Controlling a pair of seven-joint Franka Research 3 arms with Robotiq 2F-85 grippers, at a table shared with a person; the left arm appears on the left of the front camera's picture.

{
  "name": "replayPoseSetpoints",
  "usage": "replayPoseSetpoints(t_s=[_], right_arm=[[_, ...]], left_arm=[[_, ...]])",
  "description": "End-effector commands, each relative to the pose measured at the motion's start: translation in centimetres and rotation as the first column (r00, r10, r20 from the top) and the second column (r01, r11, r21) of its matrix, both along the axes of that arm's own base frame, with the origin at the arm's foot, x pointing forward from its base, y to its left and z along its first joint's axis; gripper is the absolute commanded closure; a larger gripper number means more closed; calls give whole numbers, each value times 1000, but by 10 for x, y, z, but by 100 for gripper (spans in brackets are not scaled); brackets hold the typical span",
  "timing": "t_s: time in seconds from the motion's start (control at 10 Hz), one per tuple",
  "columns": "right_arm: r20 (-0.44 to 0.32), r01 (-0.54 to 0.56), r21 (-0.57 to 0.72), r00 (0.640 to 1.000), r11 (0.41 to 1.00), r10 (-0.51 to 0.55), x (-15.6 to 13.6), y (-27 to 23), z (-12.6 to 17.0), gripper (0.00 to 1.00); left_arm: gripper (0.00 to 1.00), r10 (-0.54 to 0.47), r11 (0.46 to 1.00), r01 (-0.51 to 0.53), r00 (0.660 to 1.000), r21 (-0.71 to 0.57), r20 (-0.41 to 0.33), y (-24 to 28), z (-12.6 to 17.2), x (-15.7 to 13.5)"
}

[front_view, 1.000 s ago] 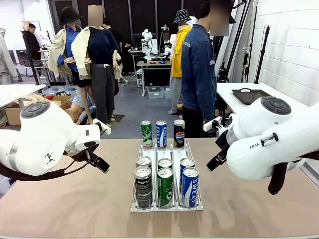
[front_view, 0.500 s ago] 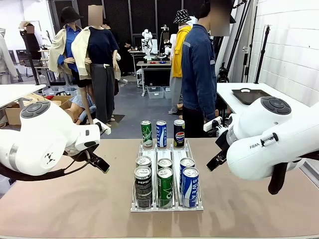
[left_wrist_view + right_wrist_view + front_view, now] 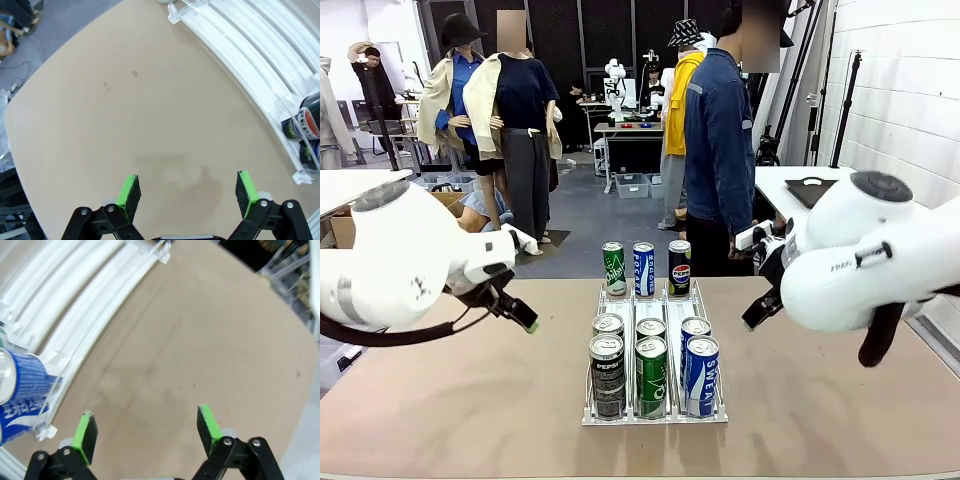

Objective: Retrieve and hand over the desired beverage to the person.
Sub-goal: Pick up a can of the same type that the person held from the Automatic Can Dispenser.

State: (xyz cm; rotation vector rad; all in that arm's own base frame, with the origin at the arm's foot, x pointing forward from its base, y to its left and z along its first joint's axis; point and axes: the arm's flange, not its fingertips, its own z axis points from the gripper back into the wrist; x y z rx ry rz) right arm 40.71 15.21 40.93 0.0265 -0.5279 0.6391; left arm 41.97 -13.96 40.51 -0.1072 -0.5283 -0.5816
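With both jaws spread wide and empty on either side of the rack (image 3: pixel 665 305), you'd best take whichever of its upright cans (image 3: pixel 651 375) the person (image 3: pixel 718 150) beyond it wants around the mid-body: likely heavy, rigid, slick, dentable if squeezed.

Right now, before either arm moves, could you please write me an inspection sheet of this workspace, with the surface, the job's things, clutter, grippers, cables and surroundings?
Surface: the brown table is bare around the rack, with a few faint marks.
Job's things: a clear rack in the middle holds three far cans and six near cans, all upright. The person in a denim jacket stands side-on at the far side.
Clutter: nothing seen.
Grippers: left gripper is open and empty over bare table. Right gripper is open and empty beside the rack's edge.
Cables: a black cable loops under the left arm.
Surroundings: a white side table with a black tray stands on the right.
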Motion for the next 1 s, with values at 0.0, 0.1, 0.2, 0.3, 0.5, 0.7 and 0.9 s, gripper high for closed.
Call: replayPoseSetpoints(t_s=[0.0, 0.1, 0.2, 0.3, 0.5, 0.7, 0.9], right_arm=[[-74, -33, 22, 997, 999, 34, 13, -16, 38, 0], [-118, -13, 63, 993, 998, 20, 18, -24, 59, 0], [-149, 29, 100, 989, 995, -14, 19, -30, 78, 0], [-173, 28, 159, 985, 987, 0, 19, -39, 94, 0], [-210, 9, 303, 976, 953, 58, 22, -67, 119, 0], [-217, -10, 468, 968, 884, 126, 25, -111, 133, 0], [-207, -36, 592, 959, 805, 195, 20, -153, 135, 0]], left_arm=[[0, -57, 998, 55, 996, -44, -62, 29, 39, 15], [0, -100, 993, 94, 990, -70, -98, 43, 61, 20], [0, -146, 986, 133, 981, -104, -130, 58, 77, 24], [0, -168, 980, 149, 975, -130, -148, 70, 91, 25], [0, -221, 949, 179, 965, -260, -139, 93, 116, 27], [0, -188, 909, 129, 975, -396, -114, 134, 123, 31], [0, -198, 824, 112, 975, -555, -98, 176, 117, 29]])
